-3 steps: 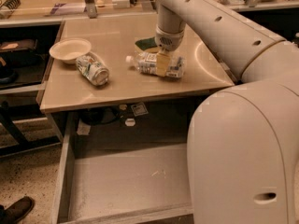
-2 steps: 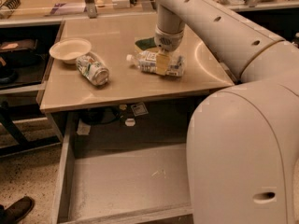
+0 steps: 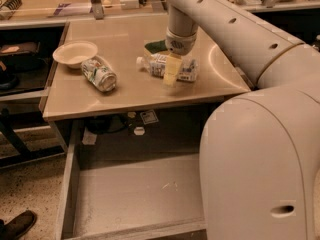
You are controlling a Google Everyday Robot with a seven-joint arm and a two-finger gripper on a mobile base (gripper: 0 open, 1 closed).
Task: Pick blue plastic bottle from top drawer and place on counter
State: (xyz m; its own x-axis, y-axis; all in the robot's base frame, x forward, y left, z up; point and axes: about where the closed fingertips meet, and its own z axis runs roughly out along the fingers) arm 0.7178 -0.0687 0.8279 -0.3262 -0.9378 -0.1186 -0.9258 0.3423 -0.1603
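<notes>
The gripper (image 3: 171, 76) has opened wider since a second ago, baring more of the label's right end. The blue plastic bottle (image 3: 156, 65) has not budged: it lies on its side mid-table, white cap pointing left, gripper right over its middle. Jaws apart or clamped? They are wide apart.

The bottle is well back from the table's (image 3: 135, 96) thin front edge, with open glossy beige surface ahead of it. To its left, a green-and-white can (image 3: 99, 74) lies tipped beside a shallow white bowl (image 3: 75, 53). A flat dark green item (image 3: 156, 46) sits just behind the bottle.

Below, the top drawer (image 3: 135, 194) stands pulled out, its flat grey bottom bare and its sides low.
</notes>
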